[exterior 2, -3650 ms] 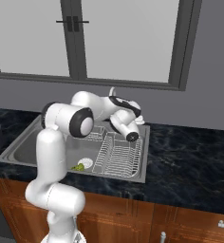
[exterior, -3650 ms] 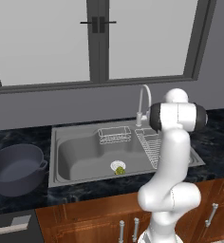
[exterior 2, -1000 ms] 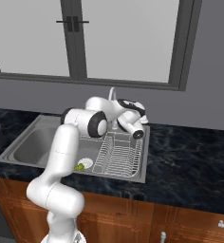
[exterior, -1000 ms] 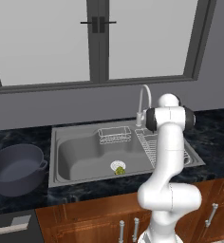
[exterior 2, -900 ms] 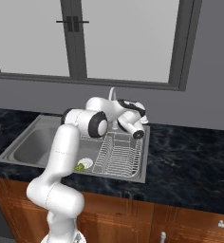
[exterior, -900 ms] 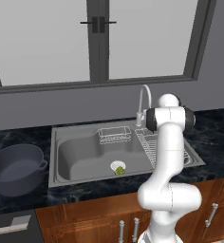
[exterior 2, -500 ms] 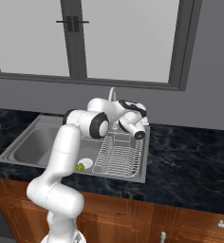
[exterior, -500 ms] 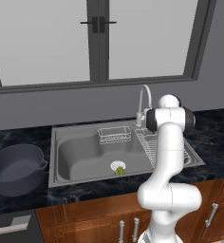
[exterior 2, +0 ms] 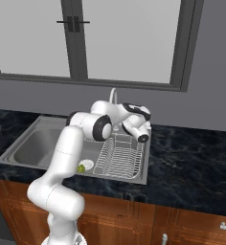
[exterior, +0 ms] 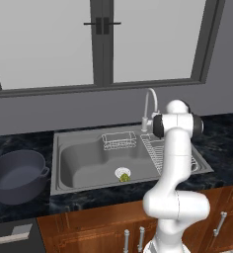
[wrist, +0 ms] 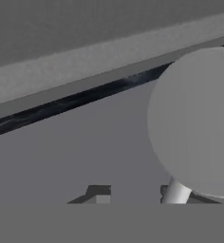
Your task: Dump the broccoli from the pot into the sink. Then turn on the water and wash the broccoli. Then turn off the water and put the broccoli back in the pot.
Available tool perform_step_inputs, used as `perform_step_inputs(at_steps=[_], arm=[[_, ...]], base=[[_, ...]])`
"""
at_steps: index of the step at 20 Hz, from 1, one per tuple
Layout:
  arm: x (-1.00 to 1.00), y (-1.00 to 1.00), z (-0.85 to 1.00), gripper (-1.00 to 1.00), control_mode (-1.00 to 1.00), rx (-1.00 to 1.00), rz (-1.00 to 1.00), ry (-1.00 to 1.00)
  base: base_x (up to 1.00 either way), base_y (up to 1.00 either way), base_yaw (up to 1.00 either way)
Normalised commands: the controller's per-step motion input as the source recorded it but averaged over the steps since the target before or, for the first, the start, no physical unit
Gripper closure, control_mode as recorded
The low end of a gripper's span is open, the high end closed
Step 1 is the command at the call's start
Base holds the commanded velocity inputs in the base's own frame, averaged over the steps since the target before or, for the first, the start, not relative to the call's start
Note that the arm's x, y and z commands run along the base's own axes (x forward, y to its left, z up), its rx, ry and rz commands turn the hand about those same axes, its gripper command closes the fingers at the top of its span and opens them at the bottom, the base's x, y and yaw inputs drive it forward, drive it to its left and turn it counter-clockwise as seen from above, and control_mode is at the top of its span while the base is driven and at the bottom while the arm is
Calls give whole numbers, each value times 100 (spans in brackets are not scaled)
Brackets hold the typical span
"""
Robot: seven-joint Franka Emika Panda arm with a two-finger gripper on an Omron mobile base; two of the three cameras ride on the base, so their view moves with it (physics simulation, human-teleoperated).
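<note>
Broccoli [exterior: 124, 177] touching drain, sink [exterior: 79, 160] basin open around it

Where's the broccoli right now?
The broccoli lies on the sink floor, right beside the white-rimmed drain, in the left base view. The pot sits on the counter left of the sink.
</note>
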Motion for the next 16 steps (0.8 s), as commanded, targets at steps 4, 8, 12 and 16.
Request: perform_step_inputs(at_steps=[4,8,12,16], arm=[[2,-20,-6,100,-100,8,0,0],[0,-2,-4,100,-100,6,0,0],[2,0,0,100,-100,3,0,0],[0,4,0,100,-100,1,0,0]], base=[[0,0,0],[0,0,0],[0,0,0],[0,0,0]])
